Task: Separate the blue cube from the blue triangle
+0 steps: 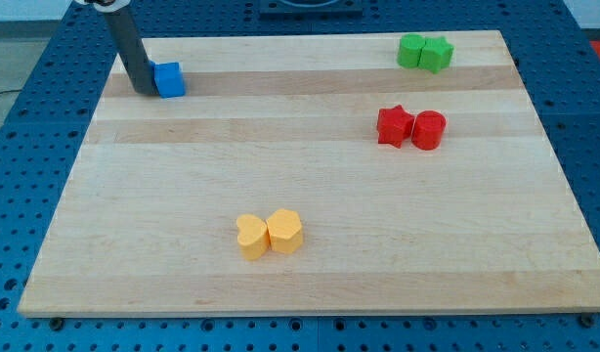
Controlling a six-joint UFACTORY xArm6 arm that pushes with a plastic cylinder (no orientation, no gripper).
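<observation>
A blue cube (169, 79) sits near the top left corner of the wooden board (378, 274). My tip (144, 91) rests on the board right at the cube's left side, touching it or nearly so. The dark rod rises from there toward the view's top left. Only a bit of the blue triangle shows, between the rod and the cube; the rod may hide whatever lies behind it.
Two green blocks (411, 51) (437, 53) stand together at the top right. A red star (395, 125) and a red cylinder (428, 129) touch at the right. A yellow heart and a yellow hexagon sit side by side at the bottom centre.
</observation>
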